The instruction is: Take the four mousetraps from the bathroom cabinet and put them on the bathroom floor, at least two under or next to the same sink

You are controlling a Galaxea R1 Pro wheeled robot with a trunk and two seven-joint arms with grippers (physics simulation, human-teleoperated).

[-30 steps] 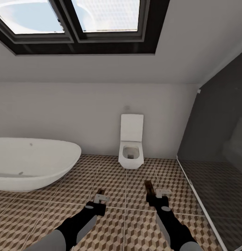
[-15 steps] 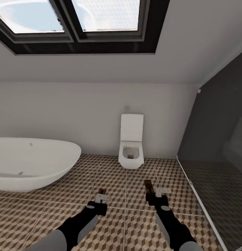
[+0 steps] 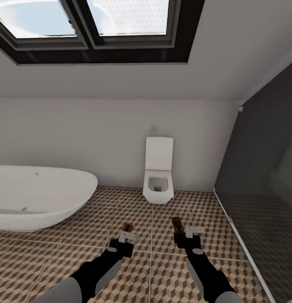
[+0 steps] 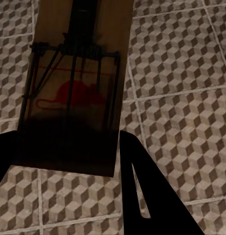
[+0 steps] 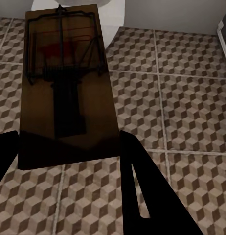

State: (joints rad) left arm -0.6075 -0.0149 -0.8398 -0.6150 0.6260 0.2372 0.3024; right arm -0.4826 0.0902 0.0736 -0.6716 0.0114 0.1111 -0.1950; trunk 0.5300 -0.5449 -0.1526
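- The robot faces a white wall of the bathroom, with both black arms stretched forward over the bathroom floor (image 3: 137, 219) of large square tiles printed in a brown, beige and white cube pattern.
- The left gripper (image 3: 125, 236) is clamped on a small flat tan-brown wooden mousetrap (image 3: 127, 228); in the left wrist view that board (image 4: 74, 88), with its dark wire parts and a red mouse mark, sits between the two dark fingers (image 4: 152, 196) and hangs above the tiles.
- The right gripper (image 3: 184, 235) is likewise closed on a second brown wooden mousetrap (image 3: 178, 224), which stands out ahead of the fingers; the right wrist view shows the board (image 5: 66, 88) gripped at its near end, its far end pointing toward the square white toilet (image 3: 158, 176).
- An oval white bathtub (image 3: 40, 198) stands to the left, a dark glass shower screen (image 3: 263, 176) to the right, and a black-framed skylight (image 3: 99, 29) sits overhead.
- As I judge it, the task is partway: two traps are fetched and carried but not yet set down. The other two traps cannot be accounted for here.
- What is left, as I judge it: turn to the sink, lay these two under or beside it, then deal with the rest.
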